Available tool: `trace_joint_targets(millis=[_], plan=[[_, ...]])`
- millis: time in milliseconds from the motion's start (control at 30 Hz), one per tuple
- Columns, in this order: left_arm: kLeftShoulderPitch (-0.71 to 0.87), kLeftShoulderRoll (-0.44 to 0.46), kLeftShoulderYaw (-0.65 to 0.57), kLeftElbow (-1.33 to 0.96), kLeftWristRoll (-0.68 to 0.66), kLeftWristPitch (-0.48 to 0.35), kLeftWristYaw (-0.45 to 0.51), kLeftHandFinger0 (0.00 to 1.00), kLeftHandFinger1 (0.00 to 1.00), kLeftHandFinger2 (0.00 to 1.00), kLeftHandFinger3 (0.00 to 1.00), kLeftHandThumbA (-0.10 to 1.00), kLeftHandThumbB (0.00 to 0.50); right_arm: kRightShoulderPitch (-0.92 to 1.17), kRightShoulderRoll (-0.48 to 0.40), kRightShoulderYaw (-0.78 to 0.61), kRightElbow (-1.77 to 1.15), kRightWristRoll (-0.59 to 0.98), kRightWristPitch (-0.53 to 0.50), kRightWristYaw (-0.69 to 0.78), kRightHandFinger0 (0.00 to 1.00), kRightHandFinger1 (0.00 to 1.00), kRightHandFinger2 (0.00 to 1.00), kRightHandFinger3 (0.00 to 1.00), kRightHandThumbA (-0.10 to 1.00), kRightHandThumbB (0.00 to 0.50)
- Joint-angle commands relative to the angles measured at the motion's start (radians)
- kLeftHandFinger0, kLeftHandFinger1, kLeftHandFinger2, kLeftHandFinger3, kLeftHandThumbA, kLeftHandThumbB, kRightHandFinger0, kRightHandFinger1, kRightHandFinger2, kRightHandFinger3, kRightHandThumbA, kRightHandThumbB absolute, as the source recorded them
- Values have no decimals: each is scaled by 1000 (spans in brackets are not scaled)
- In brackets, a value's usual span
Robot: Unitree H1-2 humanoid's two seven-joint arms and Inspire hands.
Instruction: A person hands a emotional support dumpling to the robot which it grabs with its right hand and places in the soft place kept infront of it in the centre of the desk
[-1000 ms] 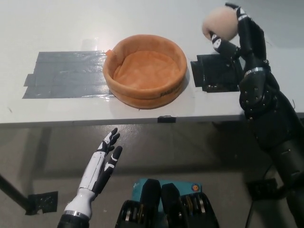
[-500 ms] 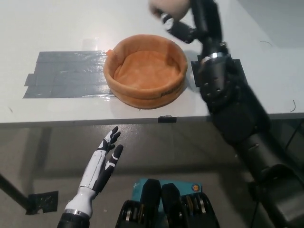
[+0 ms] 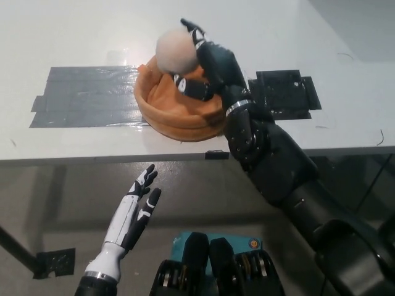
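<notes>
My black right hand is shut on the pale, round dumpling and holds it over the orange soft round basket in the middle of the white desk. The dumpling hangs above the basket's far left part, and my arm covers the basket's right side. My white left hand rests open below the desk's front edge at the lower left.
A grey tape patch lies on the desk left of the basket. A black tape patch lies to its right. The desk's front edge runs across the picture's middle; the floor lies below.
My right arm has swung left from the desk's right side, carrying the dumpling from beyond the basket's far rim to over the basket. The left hand has stayed still.
</notes>
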Motion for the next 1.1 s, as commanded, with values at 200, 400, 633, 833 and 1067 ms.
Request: trace_joint_targets(millis=[200, 400, 633, 833, 1067], plan=[[-27, 4, -8, -16, -1, -30, 4, 1000, 1000, 1000, 1000, 1000, 0, -41, -39, 10, -101, 17, 49, 181, 1000, 1000, 1000, 1000, 606, 450], [-29, 5, -10, -24, 2, -17, 0, 1000, 1000, 1000, 1000, 1000, 0, -39, -48, -12, -136, 26, 38, 177, 1000, 1000, 1000, 1000, 712, 500], [-32, 8, -8, -30, 3, -1, -3, 1000, 1000, 1000, 1000, 1000, 0, -19, -95, -64, -299, 38, 77, 211, 1000, 1000, 1000, 1000, 764, 494], [-30, 12, -11, -26, -1, -2, -9, 1000, 1000, 1000, 1000, 1000, 0, -16, -127, -105, -404, 79, 124, 292, 1000, 1000, 1000, 1000, 930, 500], [-32, -1, -17, -33, 2, 15, -6, 1000, 1000, 1000, 1000, 1000, 6, 31, -146, -136, -488, 102, 146, 320, 1000, 1000, 1000, 1000, 1000, 500]])
